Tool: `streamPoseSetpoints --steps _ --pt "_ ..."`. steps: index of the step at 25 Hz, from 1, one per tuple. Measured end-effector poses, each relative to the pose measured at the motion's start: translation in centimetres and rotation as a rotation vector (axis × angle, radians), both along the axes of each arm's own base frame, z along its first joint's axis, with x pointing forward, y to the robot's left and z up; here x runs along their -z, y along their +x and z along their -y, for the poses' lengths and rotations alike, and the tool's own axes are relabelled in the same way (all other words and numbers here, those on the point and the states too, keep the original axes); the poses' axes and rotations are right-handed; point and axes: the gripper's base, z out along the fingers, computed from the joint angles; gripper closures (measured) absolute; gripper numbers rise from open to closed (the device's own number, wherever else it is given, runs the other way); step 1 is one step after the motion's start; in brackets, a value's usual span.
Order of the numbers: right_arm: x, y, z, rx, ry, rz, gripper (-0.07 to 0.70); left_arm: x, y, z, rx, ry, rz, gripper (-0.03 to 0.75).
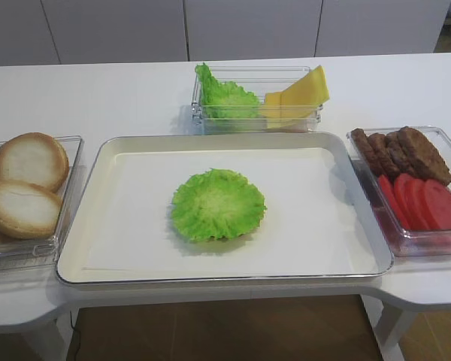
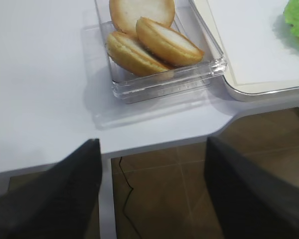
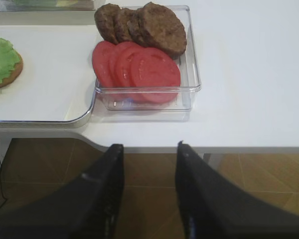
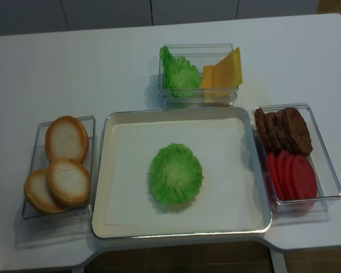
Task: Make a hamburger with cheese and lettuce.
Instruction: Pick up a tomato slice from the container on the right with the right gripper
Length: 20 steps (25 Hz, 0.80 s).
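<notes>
In the middle of the white worktop [image 1: 120, 94] sits a shallow tray [image 1: 98, 162] lined with white paper, and the hamburger [image 1: 218, 204] so far is just a low round stack near the tray's centre: a frilly green leaf on top, and from the right wrist view you can see a tan bun edge peeking out under it. Behind the tray there's a clear box [image 1: 310, 120] holding spare lettuce [image 1: 224, 98] on the left side and the cheese [image 1: 301, 93] slices leaning up on the right side. Off to the left of the tray is another clear bin [image 4: 88, 170] with three bun halves [image 4: 65, 138], cut sides showing. On the right, a clear bin [image 4: 324, 156] has brown patties [image 4: 284, 129] at the back and red tomato slices [image 4: 292, 177] overlapping at the front. Both arms hang back off the near edge of the worktop, over the brown floor, well apart from the food. The right claw [image 3: 148, 149] is partway open with nothing between its dark fingers [image 3: 107, 184], pointing toward the tomato bin. The left claw [image 2: 152, 144] is spread wide and empty too, facing the bun bin
</notes>
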Motion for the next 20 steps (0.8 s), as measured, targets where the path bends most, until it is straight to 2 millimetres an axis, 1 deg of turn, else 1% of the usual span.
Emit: streamPoseSetpoints --steps 16,18,20 --pt "0.0 0.0 0.0 -0.001 -0.002 0.0 0.36 0.0 0.0 0.0 0.0 0.0 0.0 0.237" --pt "0.0 0.0 -0.02 -0.002 0.0 0.0 0.348 0.0 0.0 0.0 0.0 0.0 0.0 0.237" --pt "-0.07 0.02 -0.15 -0.01 0.014 0.007 0.298 0.0 0.0 0.0 0.0 0.0 0.0 0.237"
